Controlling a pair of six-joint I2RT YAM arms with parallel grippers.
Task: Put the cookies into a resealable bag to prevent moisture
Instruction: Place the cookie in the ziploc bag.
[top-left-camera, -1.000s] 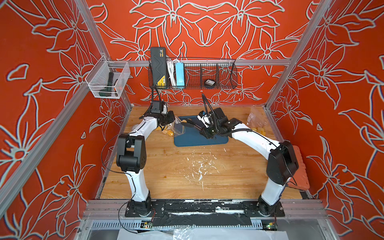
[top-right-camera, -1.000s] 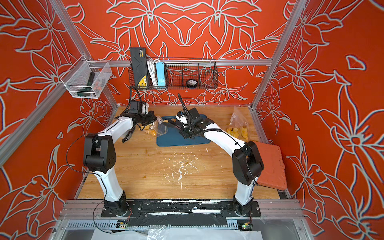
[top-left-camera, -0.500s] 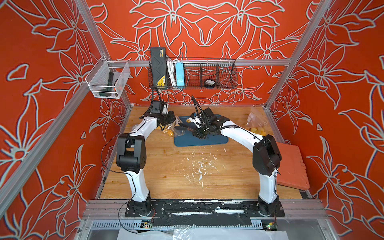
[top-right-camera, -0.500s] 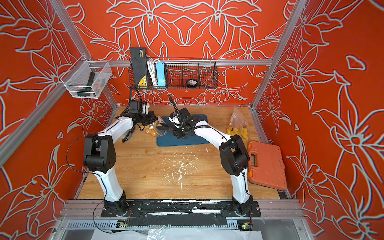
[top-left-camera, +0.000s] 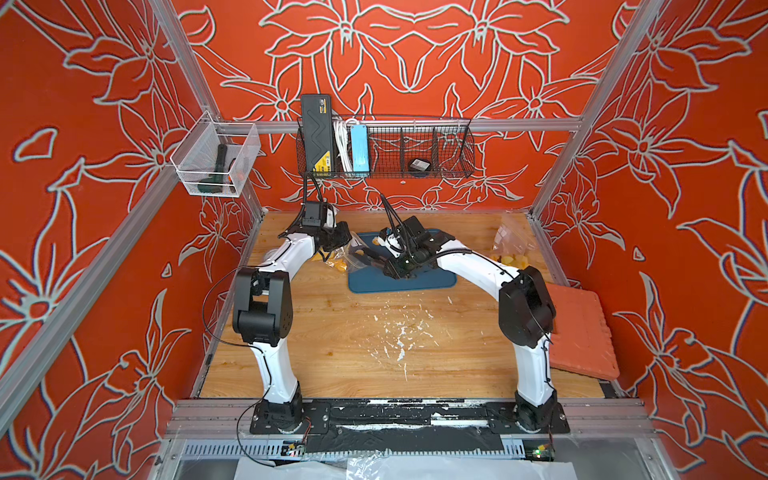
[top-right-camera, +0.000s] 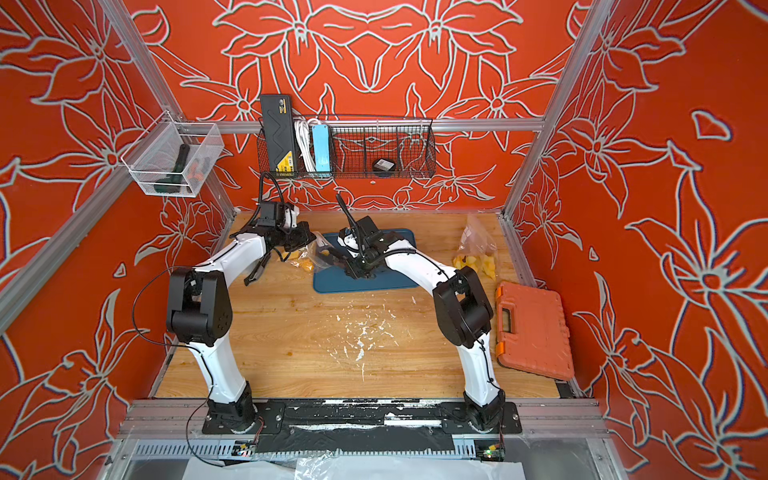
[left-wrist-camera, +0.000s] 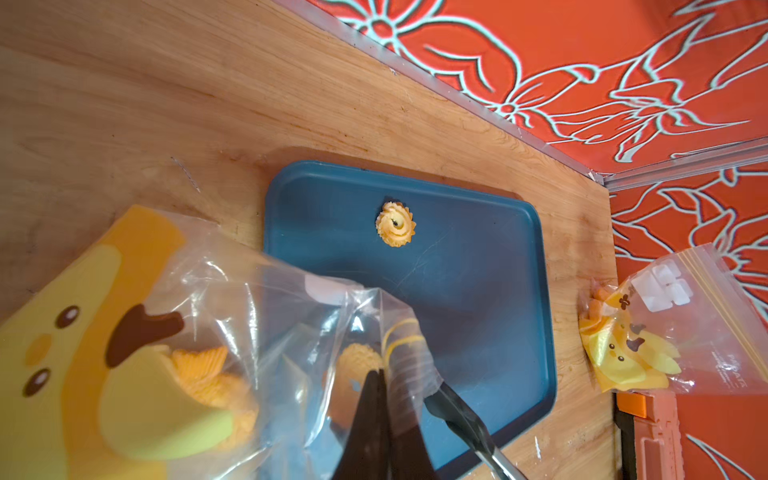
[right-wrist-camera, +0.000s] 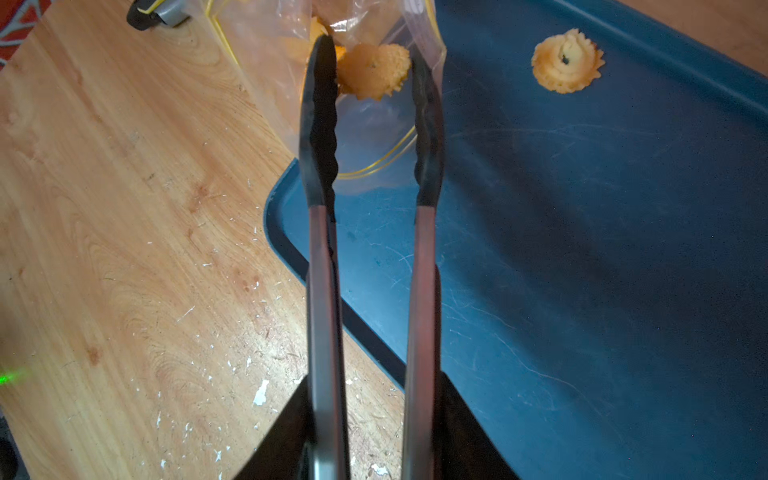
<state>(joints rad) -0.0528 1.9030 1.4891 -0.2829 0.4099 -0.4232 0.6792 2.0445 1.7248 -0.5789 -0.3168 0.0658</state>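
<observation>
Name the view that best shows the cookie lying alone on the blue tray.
Right wrist: the cookie lies close, sharp and whole on the blue tray. Left wrist shows it whole too, but smaller. In both top views it is too small to make out.

Robot test cell, lab-style rig.
Aluminium frame rails (top-left-camera: 519, 124) box in a wooden tabletop (top-left-camera: 374, 353). Orange flower-print walls (top-left-camera: 415, 50) close it off (on all three sides in view). Two white robot arms (top-left-camera: 286, 257) stand bolted to a black base plate (top-left-camera: 407, 415), and a wire basket (top-left-camera: 440, 153) holds a black power unit (top-left-camera: 316, 133) and white cabling (top-left-camera: 343, 145).
</observation>
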